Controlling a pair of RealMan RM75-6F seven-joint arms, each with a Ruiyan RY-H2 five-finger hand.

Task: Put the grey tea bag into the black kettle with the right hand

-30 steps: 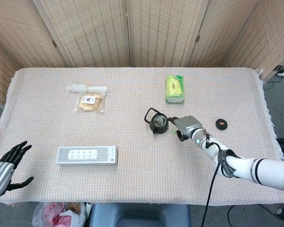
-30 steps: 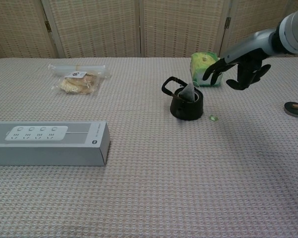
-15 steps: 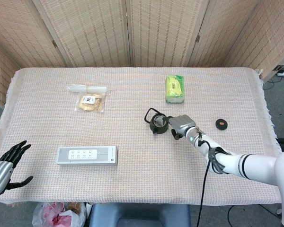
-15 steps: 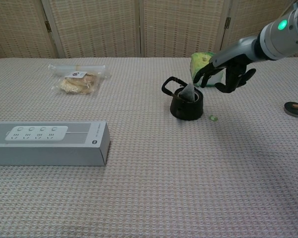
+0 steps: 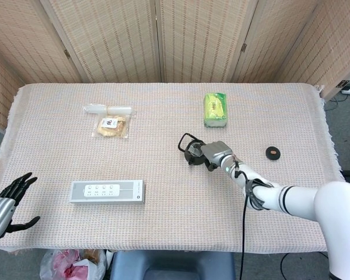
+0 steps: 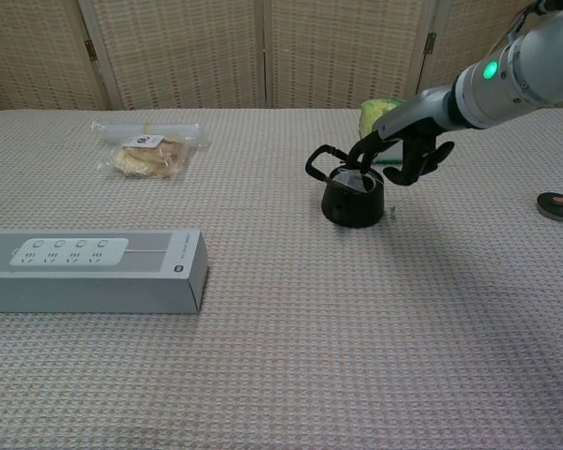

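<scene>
The black kettle (image 5: 191,151) (image 6: 352,201) stands right of the table's middle, handle pointing left. The grey tea bag (image 6: 359,181) sits in its mouth, partly hidden by fingers. My right hand (image 5: 213,155) (image 6: 400,156) hovers at the kettle's right rim, fingers spread, one fingertip (image 6: 360,162) reaching down onto the tea bag. A tiny green tag (image 6: 392,212) lies on the cloth beside the kettle. My left hand (image 5: 6,204) hangs open off the table's front left corner, holding nothing, and only the head view shows it.
A white power strip box (image 5: 107,191) (image 6: 92,269) lies front left. A snack bag (image 5: 111,126) (image 6: 145,155) sits at the back left, a green packet (image 5: 215,109) (image 6: 379,109) behind the kettle, and a small black disc (image 5: 273,153) (image 6: 557,204) to the right.
My right hand has moved left from beside the kettle to its mouth, and a fingertip now touches the tea bag, which sits lower. The left hand has barely shifted.
</scene>
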